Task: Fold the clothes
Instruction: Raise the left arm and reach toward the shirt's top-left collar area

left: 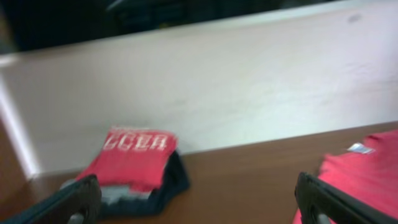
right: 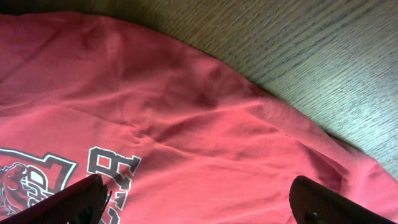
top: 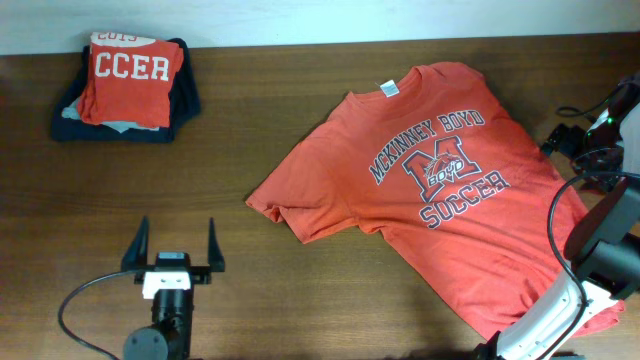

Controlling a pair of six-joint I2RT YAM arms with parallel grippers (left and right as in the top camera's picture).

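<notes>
My left gripper (top: 176, 245) and right gripper (right: 198, 194) wide open, empty; orange soccer T-shirt (top: 420, 180) partly behind my right arm (top: 602, 240).

A dark brown wood-grain table (top: 300, 290) meets a pale, plain wall (left: 236, 87) along its far edge.

orange T-shirt (top: 430, 165): "MCKINNEY BOYD", "M", "SOCCER" | folded red shirt (top: 130, 75): "CCER"

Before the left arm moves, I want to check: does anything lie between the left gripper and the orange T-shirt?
Nothing visible: only bare table separates the left gripper from the orange T-shirt. The folded stack lies apart, far left.
</notes>
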